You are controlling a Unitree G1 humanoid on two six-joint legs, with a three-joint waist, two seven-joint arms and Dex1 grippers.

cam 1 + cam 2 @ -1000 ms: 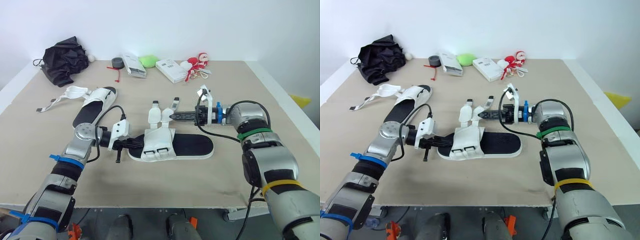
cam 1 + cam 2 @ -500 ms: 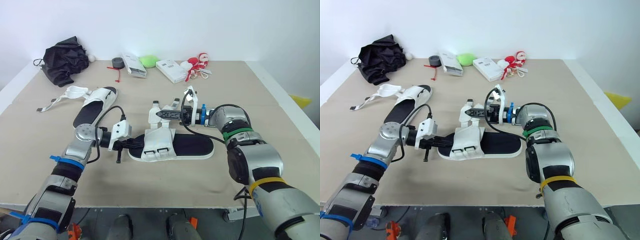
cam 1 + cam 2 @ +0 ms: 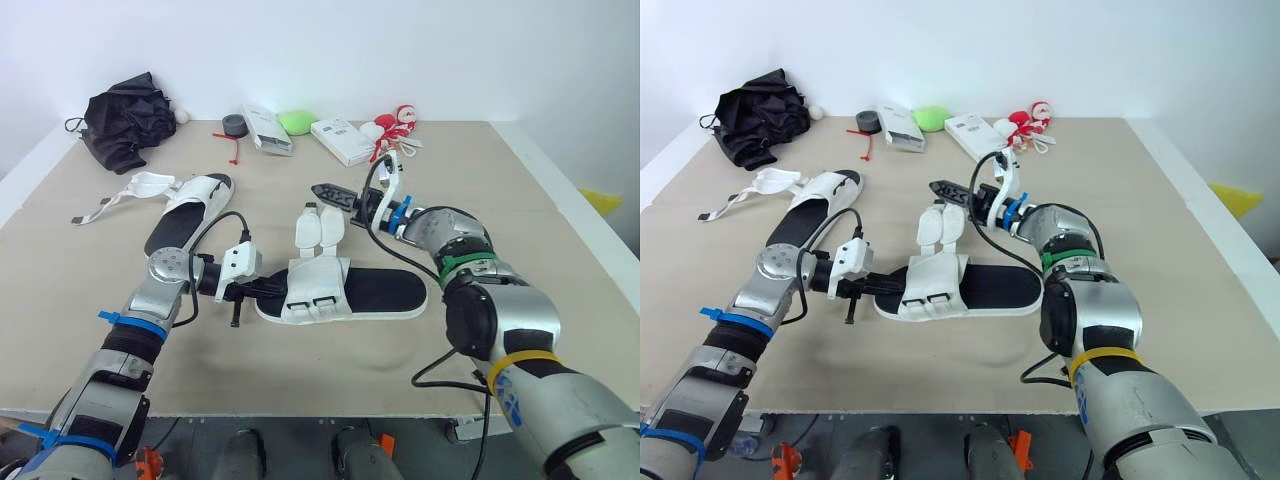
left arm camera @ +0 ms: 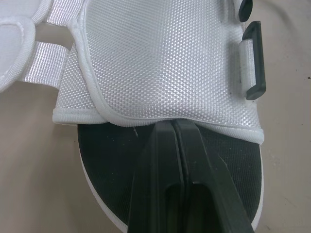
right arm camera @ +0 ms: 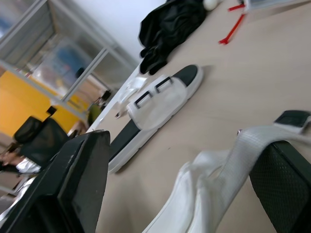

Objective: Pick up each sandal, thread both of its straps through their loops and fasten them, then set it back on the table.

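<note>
Sandal [image 4: 165, 58] insole under left claw [image 4: 176, 125], pressed together in wrist view; right claw [image 5: 184, 145] spread apart, strap [image 5: 228, 160] beyond.

Silver arms [image 3: 505, 325], black cables [image 3: 212, 219], green band [image 3: 462, 264]

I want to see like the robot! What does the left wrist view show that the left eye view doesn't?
The left wrist view gets close enough for the bumpy weave of the white upper and the left gripper shut at that upper's edge, on the black sole. The left eye view takes in the second sandal, a black cloth and the open right gripper. Both share the near sandal and its black loops.
</note>
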